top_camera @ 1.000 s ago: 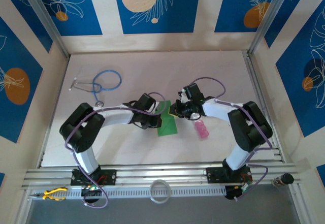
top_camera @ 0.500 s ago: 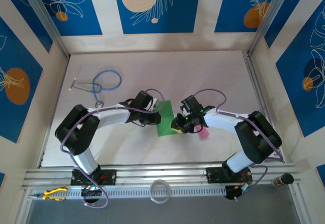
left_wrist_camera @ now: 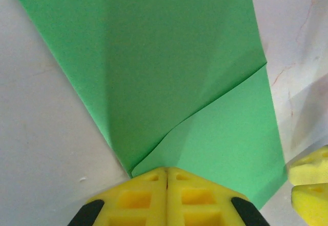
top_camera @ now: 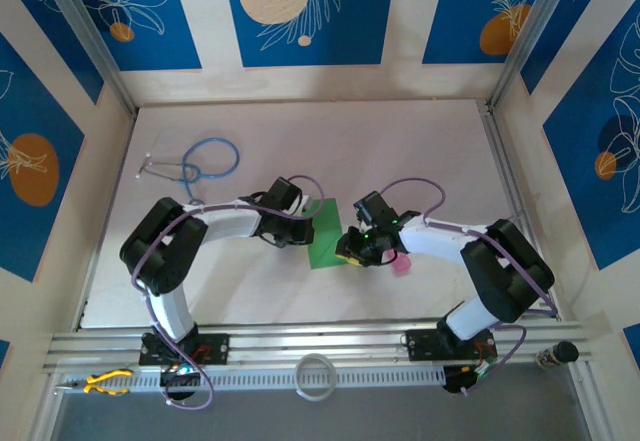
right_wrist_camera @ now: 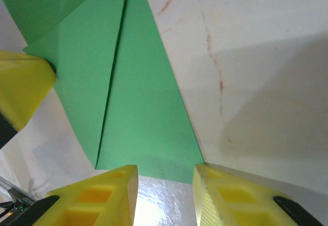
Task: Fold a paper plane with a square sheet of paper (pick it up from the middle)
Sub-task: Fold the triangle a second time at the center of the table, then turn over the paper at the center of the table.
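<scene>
**Left gripper (left_wrist_camera: 166, 177) closed at the green paper (left_wrist_camera: 169, 72), right gripper (right_wrist_camera: 165, 177) open**

Seen from the left wrist, the left gripper's two yellow fingers (left_wrist_camera: 138, 200) sit pressed together at the bottom centre of the frame. Their tips touch the near edge of the green paper where a folded flap meets the layer beneath. Whether any paper is pinched between them cannot be told. A crease runs from that spot up to the right edge of the sheet.

Seen from the right wrist, the right gripper's fingers stand apart at the bottom of the frame. The paper's narrow end lies flat on the table (top_camera: 420, 141) just ahead of the gap between them.

From above, the paper lies at the middle of the frame, between the two grippers. A pink bottle (top_camera: 403, 262) sits just right of the right gripper, partly under the arm. A blue stethoscope (top_camera: 205, 161) lies in the upper left, well apart.
</scene>
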Motion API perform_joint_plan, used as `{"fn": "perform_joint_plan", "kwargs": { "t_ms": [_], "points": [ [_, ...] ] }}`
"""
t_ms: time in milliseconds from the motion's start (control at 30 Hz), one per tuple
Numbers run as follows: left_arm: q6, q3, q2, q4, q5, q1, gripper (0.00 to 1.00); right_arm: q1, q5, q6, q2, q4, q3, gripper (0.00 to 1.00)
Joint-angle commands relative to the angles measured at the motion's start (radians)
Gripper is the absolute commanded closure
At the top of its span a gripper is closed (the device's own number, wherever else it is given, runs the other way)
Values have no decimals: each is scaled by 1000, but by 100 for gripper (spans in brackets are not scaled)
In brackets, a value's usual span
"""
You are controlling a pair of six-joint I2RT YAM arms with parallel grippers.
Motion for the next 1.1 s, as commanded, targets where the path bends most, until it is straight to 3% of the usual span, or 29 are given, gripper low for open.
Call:
{"fn": "perform_joint_plan", "kwargs": {
  "t_ms": [0, 300, 633, 1067],
  "points": [
    [22, -13, 15, -24, -3, 8, 93, 6, -5, 27, 25, 27, -11, 66],
    [11, -29, 14, -10, 2, 7, 94, 10, -38, 32, 69, 118, -1, 65],
    [10, -32, 12, -13, -5, 7, 94, -16, -111, -11, 76, 241, 3, 55],
    [9, -26, 18, -18, -2, 7, 95, -46, -154, -33, 32, 367, -56, 49]
  ]
}}
